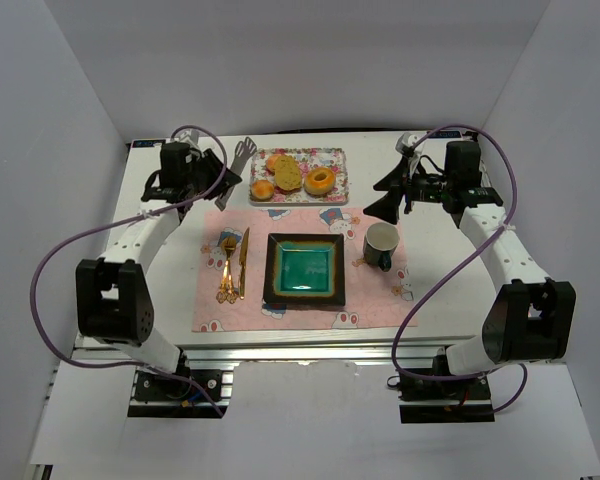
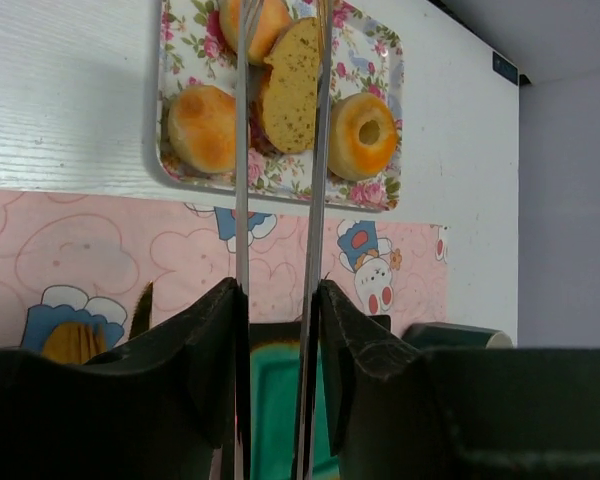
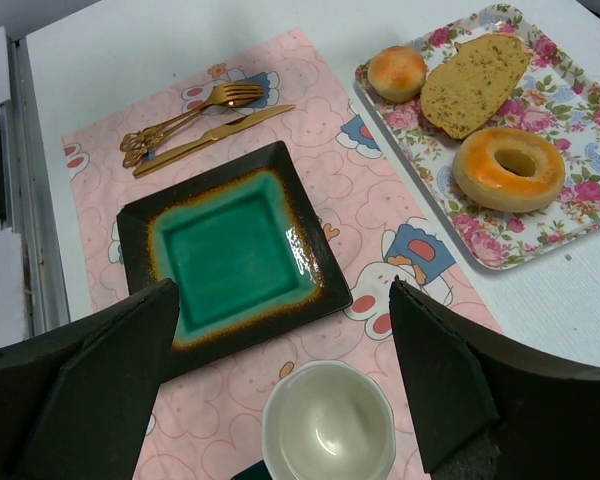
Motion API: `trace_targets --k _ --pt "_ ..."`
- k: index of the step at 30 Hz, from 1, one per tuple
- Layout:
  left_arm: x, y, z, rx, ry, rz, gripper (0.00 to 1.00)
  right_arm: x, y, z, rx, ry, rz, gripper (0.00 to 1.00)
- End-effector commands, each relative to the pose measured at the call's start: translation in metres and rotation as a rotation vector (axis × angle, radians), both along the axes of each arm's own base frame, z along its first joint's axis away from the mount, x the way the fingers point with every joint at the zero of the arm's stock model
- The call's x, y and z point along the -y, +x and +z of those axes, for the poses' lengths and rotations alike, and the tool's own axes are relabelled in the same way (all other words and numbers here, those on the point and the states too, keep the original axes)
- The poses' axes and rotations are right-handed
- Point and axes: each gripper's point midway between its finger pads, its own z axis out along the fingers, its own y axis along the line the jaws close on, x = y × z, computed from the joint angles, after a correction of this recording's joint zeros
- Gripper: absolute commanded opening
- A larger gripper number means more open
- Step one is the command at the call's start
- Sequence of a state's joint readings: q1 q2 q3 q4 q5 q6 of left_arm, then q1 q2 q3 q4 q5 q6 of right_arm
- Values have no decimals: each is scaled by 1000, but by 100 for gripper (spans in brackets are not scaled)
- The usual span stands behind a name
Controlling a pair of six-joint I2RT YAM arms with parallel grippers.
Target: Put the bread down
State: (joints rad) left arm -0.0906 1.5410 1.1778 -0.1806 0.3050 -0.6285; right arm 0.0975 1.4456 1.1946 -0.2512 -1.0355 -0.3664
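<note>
Left pincer (image 2: 280, 295), clamped on the tongs (image 2: 242, 150), faces the bread slice (image 2: 292, 85) at 12 o'clock, lying lengthwise between the blades.

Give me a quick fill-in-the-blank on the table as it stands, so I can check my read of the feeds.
1. The bagel and the bun lie on the floral ____.
2. The left claw grips a pair of metal ____, pointed at the bread slice.
3. The right claw stands ____, with nothing in it.
4. In the top view, the mug stands to the ____ of the green plate.
Missing words: tray; tongs; open; right.
</note>
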Motion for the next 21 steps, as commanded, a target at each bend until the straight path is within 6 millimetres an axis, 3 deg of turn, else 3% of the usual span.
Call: trace_targets --k 1,4,5,10,21 --pt "12 16 11 14 0 -37 47 1 -4 16 59 22 9 89" --pt "24 26 -1 -18 42 -79 47 4 -5 16 65 22 1 89" --pt "25 28 4 -8 41 -79 47 4 -5 16 65 22 1 89" --pt "41 35 -23 -71 74 -132 47 7 -4 15 60 24 -6 89" --pt "62 35 -52 -135 115 -198 47 8 -1 14 53 28 -10 89"
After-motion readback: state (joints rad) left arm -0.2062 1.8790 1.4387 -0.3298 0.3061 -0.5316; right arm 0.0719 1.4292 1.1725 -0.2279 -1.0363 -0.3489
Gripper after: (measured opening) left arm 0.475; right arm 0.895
